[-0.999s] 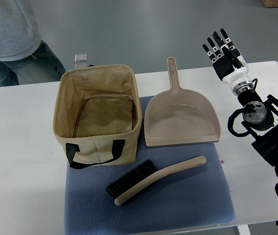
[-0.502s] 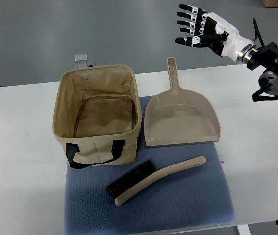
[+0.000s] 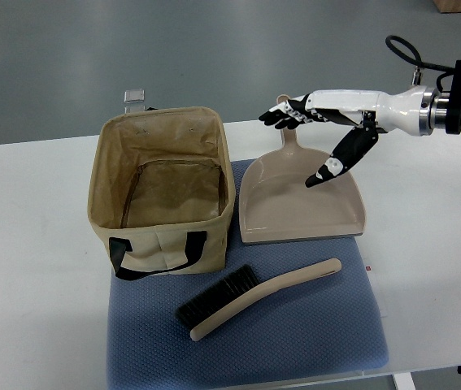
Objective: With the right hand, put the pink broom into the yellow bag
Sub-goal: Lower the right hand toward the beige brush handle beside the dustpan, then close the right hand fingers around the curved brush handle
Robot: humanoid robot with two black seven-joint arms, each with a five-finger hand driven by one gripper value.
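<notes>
Right hand [image 3: 321,130], fingers spread and empty, hovers over the beige plastic dustpan [image 3: 299,199]; the light, rigid pinkish-beige black-bristled broom [image 3: 250,299] looks best grasped mid-handle for the yellowish fabric bag [image 3: 165,188]

Right hand [image 3: 328,130] covers part of the dustpan [image 3: 299,203] handle; its arm runs off the right edge; bag [image 3: 163,191] hides the mat [image 3: 295,333] beneath it; table [image 3: 35,309] cropped left, right and bottom.

A white table [image 3: 35,268] carries one thing directly — a blue mat [image 3: 295,333].
</notes>
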